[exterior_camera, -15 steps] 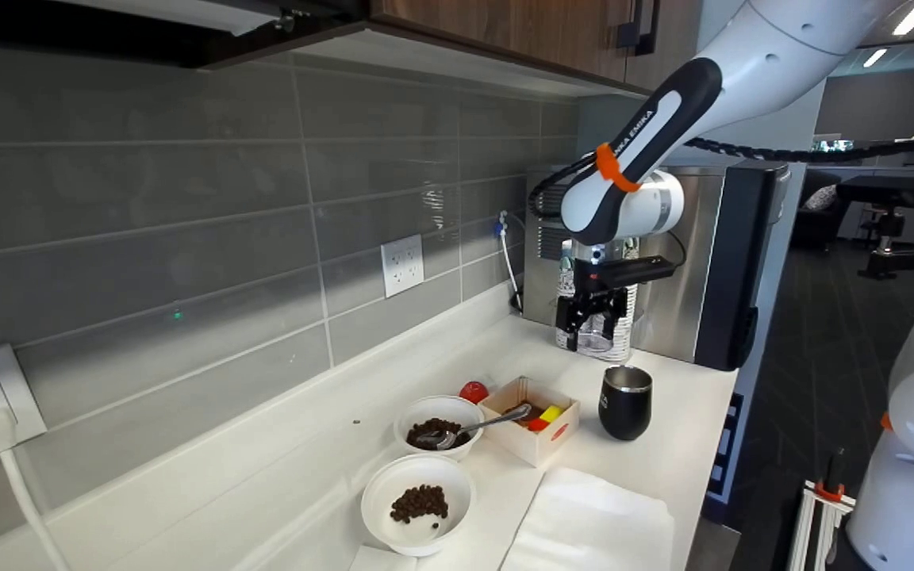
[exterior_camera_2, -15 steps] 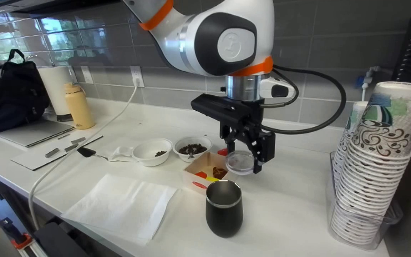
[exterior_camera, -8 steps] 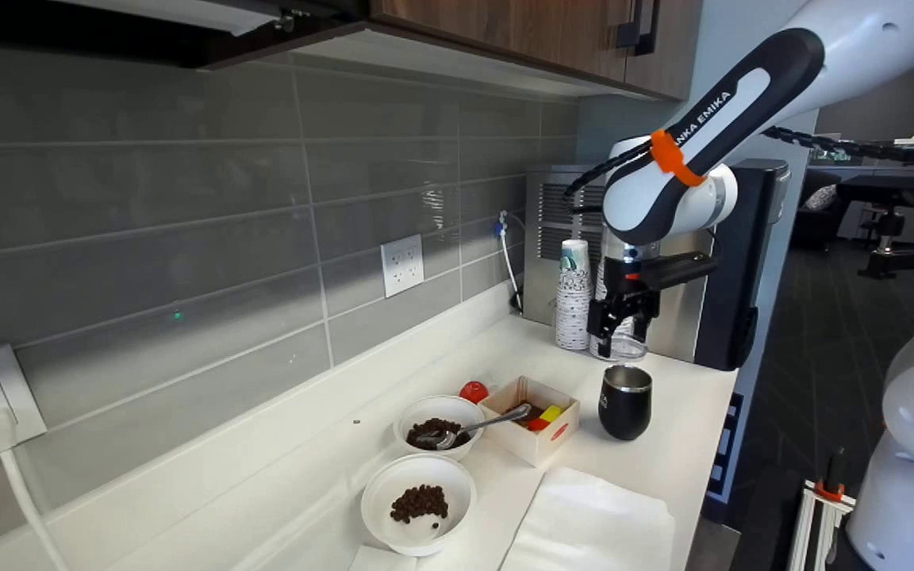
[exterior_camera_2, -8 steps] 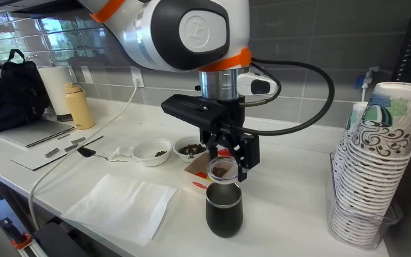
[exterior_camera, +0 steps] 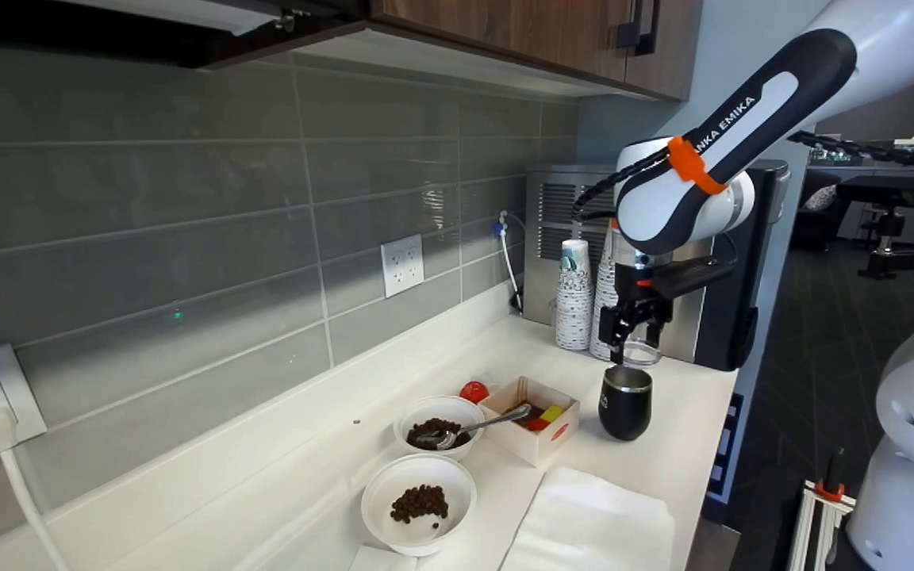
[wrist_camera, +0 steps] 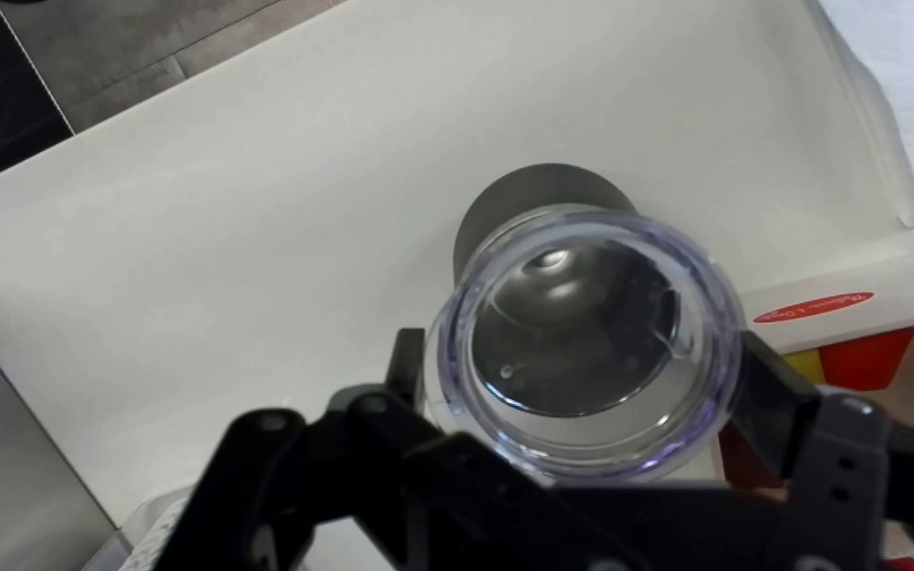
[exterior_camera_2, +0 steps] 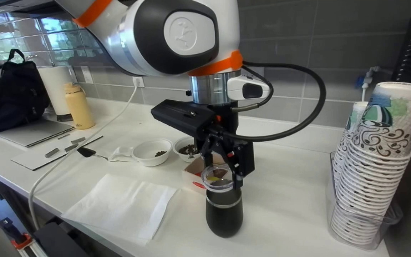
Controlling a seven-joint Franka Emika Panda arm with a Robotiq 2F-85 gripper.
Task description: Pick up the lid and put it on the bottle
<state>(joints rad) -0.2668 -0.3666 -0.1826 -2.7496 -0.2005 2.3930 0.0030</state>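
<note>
1. Over the dark bottle, right of the box, the gripper grasps the clear lid by its edges.
2. Placement seems in hand; next likely: centre, lower level, press.

The lid, centre of the wrist view, is clear, with a violet tint along the rim. The bottle, low centre in an exterior view, is grey-black with a silver rim. The gripper is black. The arm, top centre, is white with dark grey panels and orange bands. Stacked cups, right edge, are white, patterned with dark swirls and green patches. In an exterior view, wall tiles, left, are grey with paler lines; a cabinet, top, shows brown wood grain; a box, lower centre, is pale with a red oval; bowls are white, the beans inside dark brown.
</note>
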